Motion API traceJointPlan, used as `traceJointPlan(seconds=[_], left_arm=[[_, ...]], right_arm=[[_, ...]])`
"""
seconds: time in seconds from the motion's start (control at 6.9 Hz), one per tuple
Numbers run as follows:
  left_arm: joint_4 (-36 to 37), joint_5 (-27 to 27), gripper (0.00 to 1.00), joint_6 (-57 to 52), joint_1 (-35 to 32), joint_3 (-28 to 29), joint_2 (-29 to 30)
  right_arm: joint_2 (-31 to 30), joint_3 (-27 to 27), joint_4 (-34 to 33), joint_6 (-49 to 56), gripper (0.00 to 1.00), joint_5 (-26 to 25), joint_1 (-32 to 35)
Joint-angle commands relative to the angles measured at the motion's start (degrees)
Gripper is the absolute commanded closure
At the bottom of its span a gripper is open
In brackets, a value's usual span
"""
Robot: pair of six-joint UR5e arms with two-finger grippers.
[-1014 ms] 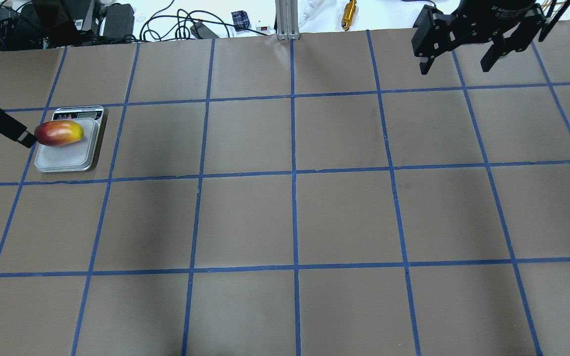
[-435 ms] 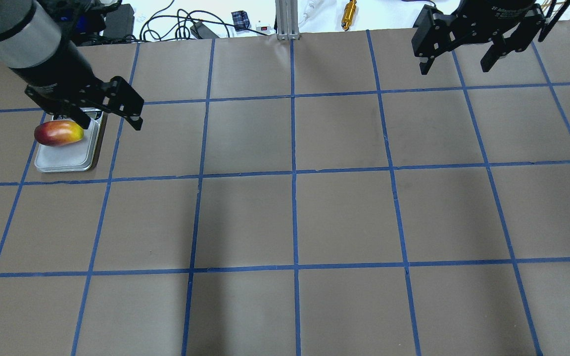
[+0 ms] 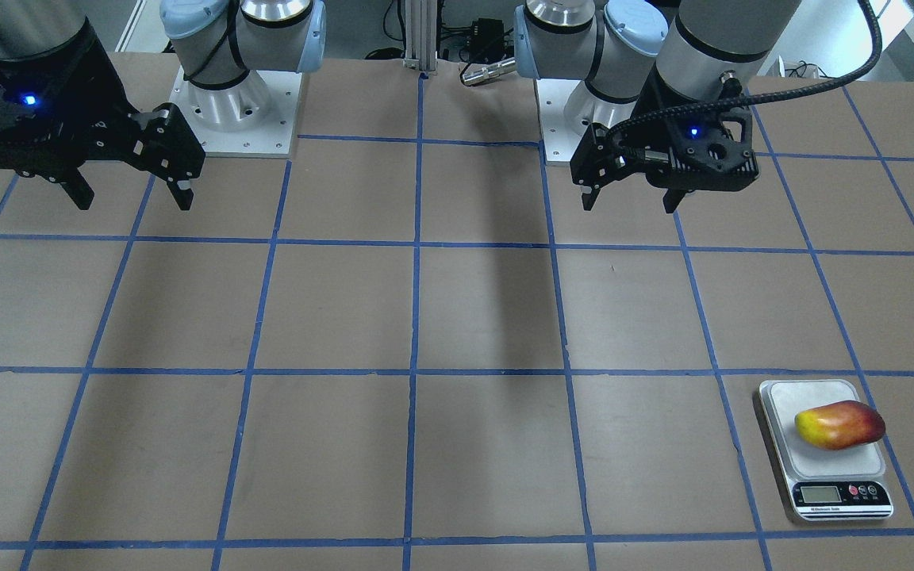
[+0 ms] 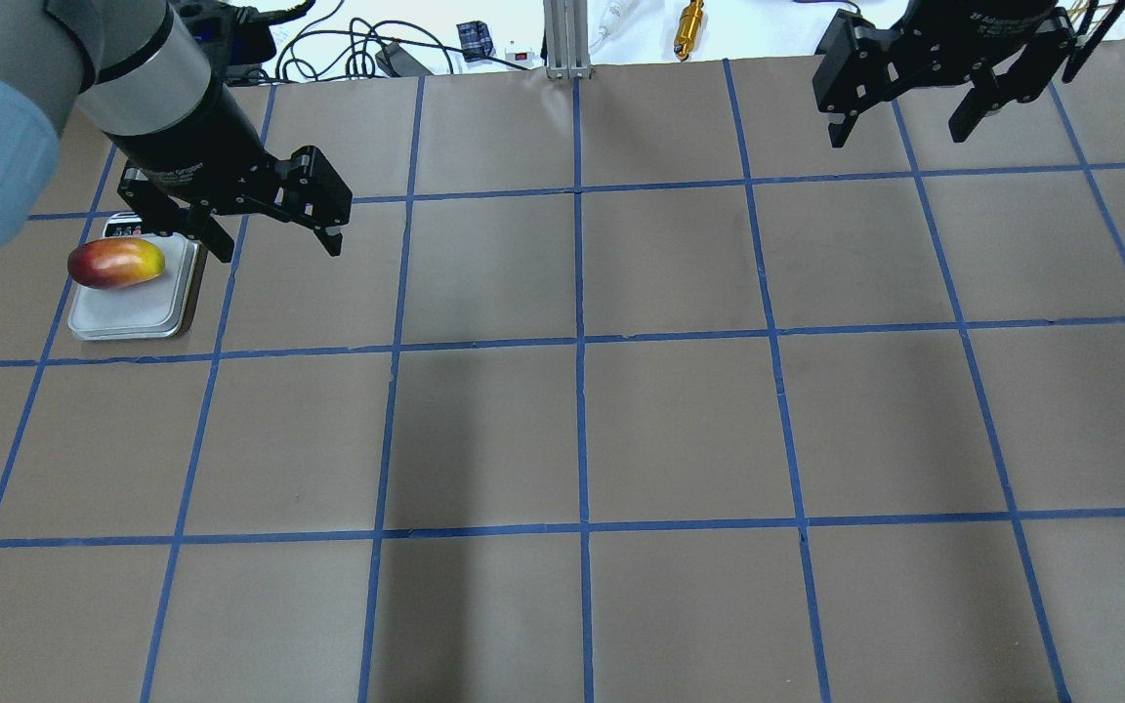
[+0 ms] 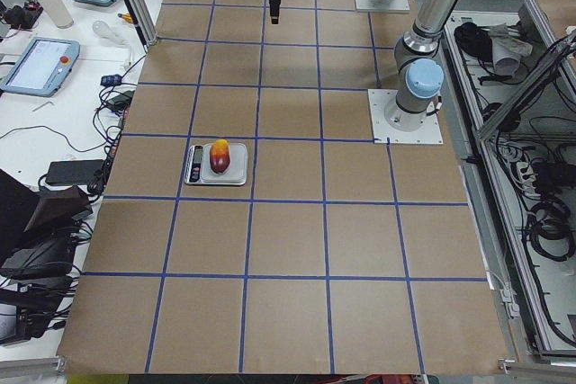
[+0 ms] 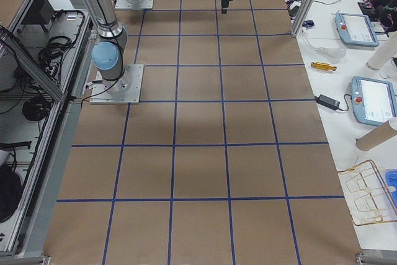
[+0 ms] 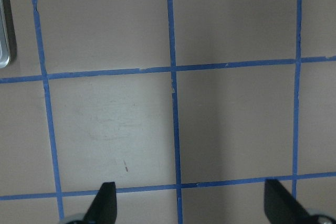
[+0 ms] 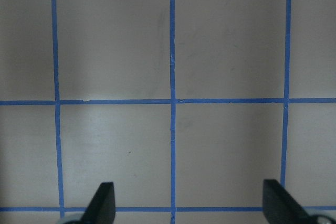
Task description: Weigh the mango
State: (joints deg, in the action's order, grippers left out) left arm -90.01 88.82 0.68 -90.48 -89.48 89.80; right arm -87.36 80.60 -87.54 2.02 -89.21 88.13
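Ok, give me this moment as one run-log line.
mango: lying on scale platform, ungripped | left gripper: open, empty, raised clear of mango | right gripper: open, empty, far from scale

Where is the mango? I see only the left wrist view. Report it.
Observer: The mango lies on the silver platform of the scale, with nothing touching it.
Operator: Place the left gripper relative to it.
Observer: The left gripper hangs open and empty beside the scale, on the side toward the table's middle, not over the fruit.
Operator: Read the display.
Observer: The display sits at the scale's end away from the robot, but its digits are too small to read.
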Motion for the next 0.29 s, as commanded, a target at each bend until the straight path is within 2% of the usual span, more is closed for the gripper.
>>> traceJointPlan(seconds=[0.0, 0.14], left_arm=[[-0.43, 0.73, 0.0, 0.2, -0.14, 2.98, 2.04], [-0.43, 0.74, 0.0, 0.2, -0.14, 3.08, 2.14]], right_arm=[[0.0, 0.0, 0.0, 0.0, 0.0, 0.0, 0.03], [0.0, 0.0, 0.0, 0.0, 0.0, 0.0, 0.03]])
